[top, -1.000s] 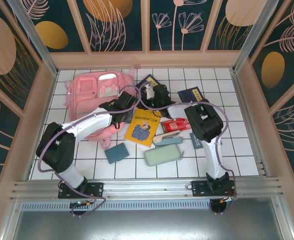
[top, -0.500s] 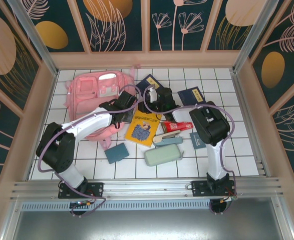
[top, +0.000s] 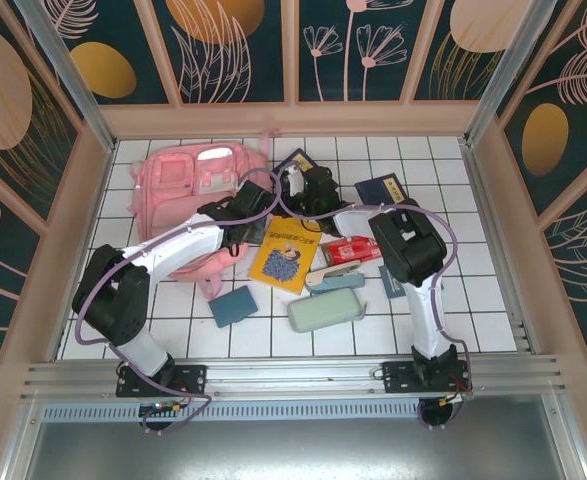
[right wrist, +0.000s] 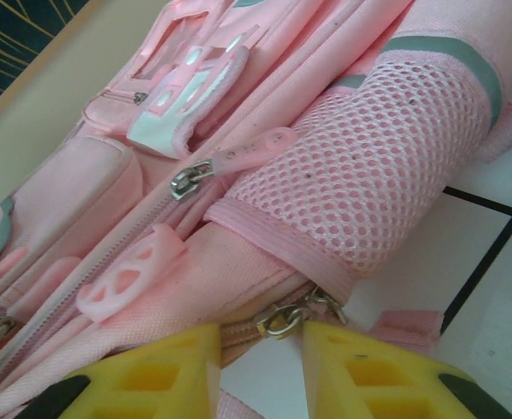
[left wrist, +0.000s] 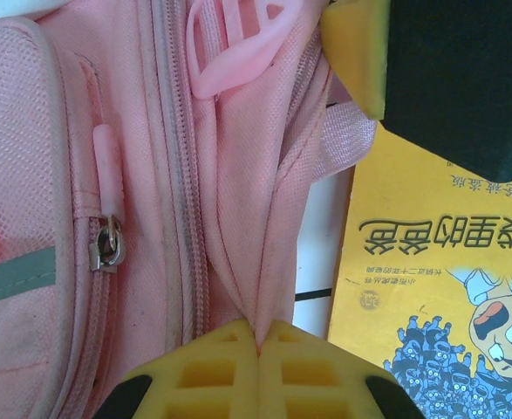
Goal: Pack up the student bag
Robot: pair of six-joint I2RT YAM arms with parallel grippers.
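Two slim robot arms, built alike. The left arm (top: pixel 178 250) and the right arm (top: pixel 428 315) are each made of glossy white, tube-like links joined by bulky, rounded black joint housings. Each rises from a dark base plate (top: pixel 163 378) bolted to a silver rail (top: pixel 293 375). A thin lilac cable (top: pixel 79 322) runs in loose loops along each arm. The left tool (left wrist: pixel 257 336) and the right tool (right wrist: pixel 260 345) each carry two blocky, bright yellow fingers (right wrist: pixel 151 380) moulded with shallow rectangular recesses and seated in black mounts.
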